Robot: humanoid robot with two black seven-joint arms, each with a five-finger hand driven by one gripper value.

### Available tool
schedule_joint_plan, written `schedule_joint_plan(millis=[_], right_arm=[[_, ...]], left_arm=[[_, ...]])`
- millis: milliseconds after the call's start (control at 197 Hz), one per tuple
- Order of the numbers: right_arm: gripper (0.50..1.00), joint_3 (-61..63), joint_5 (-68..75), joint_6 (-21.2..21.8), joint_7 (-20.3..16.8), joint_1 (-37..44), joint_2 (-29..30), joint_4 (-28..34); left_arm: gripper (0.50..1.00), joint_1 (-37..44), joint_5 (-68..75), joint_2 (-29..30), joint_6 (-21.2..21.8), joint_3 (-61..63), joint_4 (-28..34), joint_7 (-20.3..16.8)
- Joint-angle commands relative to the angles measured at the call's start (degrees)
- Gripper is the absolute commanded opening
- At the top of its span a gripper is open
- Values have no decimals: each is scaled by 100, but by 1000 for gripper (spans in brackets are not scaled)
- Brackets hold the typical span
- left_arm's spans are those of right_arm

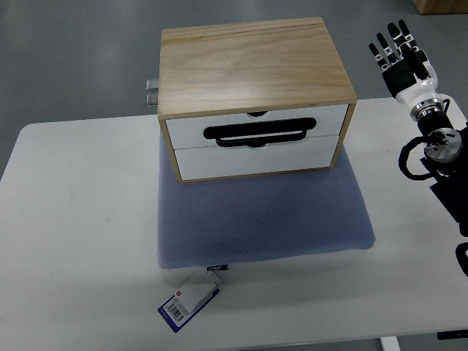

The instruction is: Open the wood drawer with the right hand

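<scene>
Wood drawer box (256, 95) sits on blue mat (263, 219), both drawers closed, black handle (259, 133) untouched. Right hand (402, 55) at 2 o'clock, fingers spread, empty.

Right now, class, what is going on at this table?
A wooden drawer box sits on a blue-grey mat on a white table, both white drawers shut. The right hand is raised off to the box's right, fingers spread, touching nothing. The black handle is untouched; opening hasn't begun.
</scene>
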Motion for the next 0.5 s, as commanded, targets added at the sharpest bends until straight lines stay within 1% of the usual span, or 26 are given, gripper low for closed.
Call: schedule_joint_plan(millis=[0, 198, 244, 310, 346, 422, 493], right_arm=[[946, 18, 7, -6, 6, 3, 20, -1], [946, 53, 15, -76, 15, 3, 11, -9], [946, 36, 24, -6, 6, 21, -6, -1], [944, 0, -11, -76, -38, 91, -59, -1], [944, -8, -11, -94, -100, 152, -129, 8], [944, -96, -116, -173, -424, 407, -393, 17], [944, -342, -380, -270, -627, 653, -569, 26]], left_arm=[[1000, 0, 1, 0, 0, 0, 9, 1], [1000, 0, -8, 0, 0, 0, -9, 1], [1000, 0, -8, 0, 0, 0, -35, -8], [1000, 0, -8, 0, 0, 0, -44, -8], [1000, 0, -8, 0, 0, 0, -52, -8], [1000, 0, 1, 0, 0, 8, -61, -8], [1000, -9, 10, 0, -35, 8, -61, -8]])
